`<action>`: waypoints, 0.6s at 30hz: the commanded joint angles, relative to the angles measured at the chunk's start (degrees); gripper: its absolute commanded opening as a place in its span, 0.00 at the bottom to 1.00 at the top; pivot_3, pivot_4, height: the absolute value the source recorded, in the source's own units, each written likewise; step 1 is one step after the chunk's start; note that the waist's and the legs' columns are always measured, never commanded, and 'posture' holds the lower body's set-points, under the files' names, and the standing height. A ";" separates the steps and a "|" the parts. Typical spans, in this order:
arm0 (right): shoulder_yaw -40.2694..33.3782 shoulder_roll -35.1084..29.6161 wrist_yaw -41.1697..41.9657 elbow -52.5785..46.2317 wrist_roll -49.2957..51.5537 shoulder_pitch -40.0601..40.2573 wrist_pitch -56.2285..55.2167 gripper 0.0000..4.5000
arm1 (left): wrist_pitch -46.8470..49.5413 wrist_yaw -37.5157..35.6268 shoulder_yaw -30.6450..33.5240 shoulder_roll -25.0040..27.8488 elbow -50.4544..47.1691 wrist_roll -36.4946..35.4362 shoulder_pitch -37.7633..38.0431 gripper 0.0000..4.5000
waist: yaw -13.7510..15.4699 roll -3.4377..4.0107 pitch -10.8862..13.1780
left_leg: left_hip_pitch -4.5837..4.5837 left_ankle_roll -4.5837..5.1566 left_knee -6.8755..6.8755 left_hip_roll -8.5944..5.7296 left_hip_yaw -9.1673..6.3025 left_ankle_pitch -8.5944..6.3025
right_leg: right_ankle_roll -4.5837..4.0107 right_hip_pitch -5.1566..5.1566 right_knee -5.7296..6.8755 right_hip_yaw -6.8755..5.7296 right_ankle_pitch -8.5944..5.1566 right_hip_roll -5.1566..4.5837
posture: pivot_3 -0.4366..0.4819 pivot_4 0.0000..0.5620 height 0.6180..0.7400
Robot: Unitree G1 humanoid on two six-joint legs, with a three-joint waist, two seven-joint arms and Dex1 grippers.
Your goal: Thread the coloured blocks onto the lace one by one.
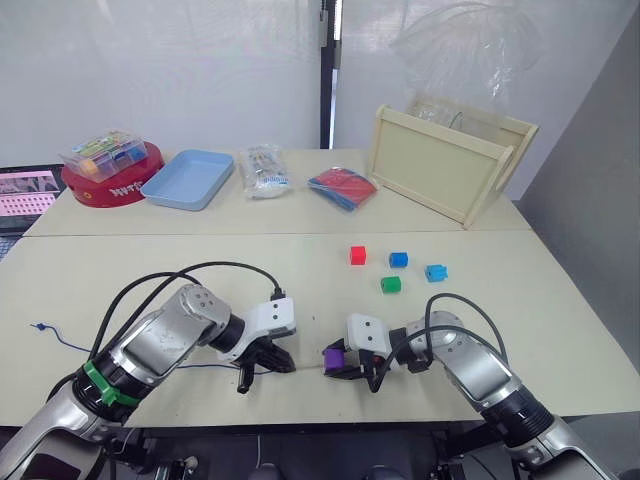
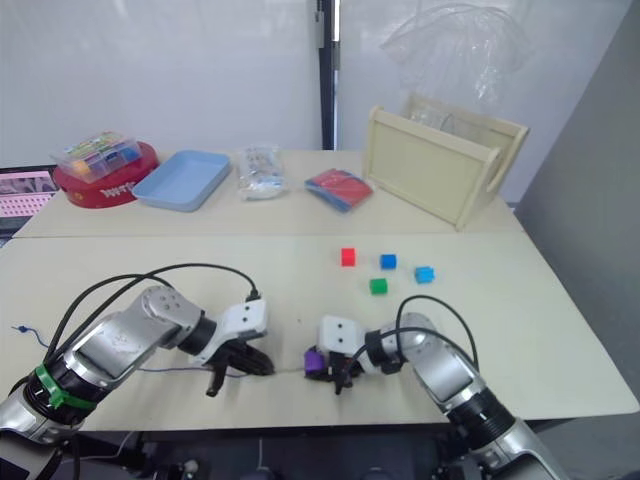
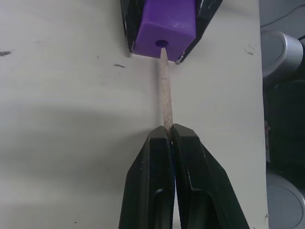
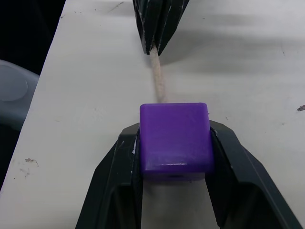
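My right gripper (image 4: 174, 136) is shut on a purple block (image 4: 175, 140) near the table's front edge, its hole facing my left gripper (image 3: 170, 130). The left gripper is shut on the lace's stiff pale tip (image 3: 165, 90), whose end sits at the mouth of the purple block's hole (image 3: 162, 44). The dark blue lace (image 1: 62, 344) trails left across the table to a small knot (image 1: 38, 326). Red (image 1: 358, 255), blue (image 1: 398, 260), cyan (image 1: 435, 272) and green (image 1: 390, 284) blocks lie loose beyond the right gripper (image 1: 335, 366).
At the back of the table stand a wooden crate (image 1: 445, 165), a red-and-blue packet (image 1: 342, 188), a clear bag of pieces (image 1: 264, 170), a light blue tray (image 1: 188, 178) and a red tin (image 1: 110, 185) with a clear box (image 1: 103, 152) on it.
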 commanded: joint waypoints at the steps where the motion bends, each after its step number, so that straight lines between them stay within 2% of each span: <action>1: 0.64 -0.13 0.57 0.27 -0.33 0.30 0.19 0.26 | 0.14 0.28 1.52 -0.20 -1.23 -1.00 -0.96 0.00 | 0.00 0.00 0.00 | 0.00 0.00 0.00 0.00 0.00 0.00 | 0.00 0.00 0.00 0.00 0.00 0.00 | 0.48 0.27 1.00; 12: 1.01 0.05 0.34 -0.57 -0.50 0.62 0.74 0.26 | 0.16 0.99 0.43 -1.84 -1.36 -1.49 -1.75 0.00 | 0.01 0.00 0.00 | -0.01 0.00 0.00 0.00 0.00 0.00 | 0.00 0.00 0.00 0.00 0.00 0.00 | 0.48 0.27 1.00; 15: 1.11 0.10 0.28 -0.86 -0.54 0.57 1.11 0.26 | 0.44 1.49 -0.53 -3.61 -1.50 -1.46 -2.19 0.00 | 0.01 0.00 0.00 | 0.00 0.00 0.00 0.00 0.00 0.00 | 0.00 0.00 0.00 0.00 0.00 0.00 | 0.48 0.27 1.00; 18: 1.29 0.27 -0.02 -1.05 -0.70 0.87 1.33 0.26 | -0.26 4.01 -2.33 -8.03 0.16 -0.28 -3.35 0.00 | 0.04 0.00 0.00 | -0.01 0.00 0.01 -0.01 0.00 0.00 | 0.00 0.00 0.00 0.00 0.00 0.00 | 0.48 0.27 1.00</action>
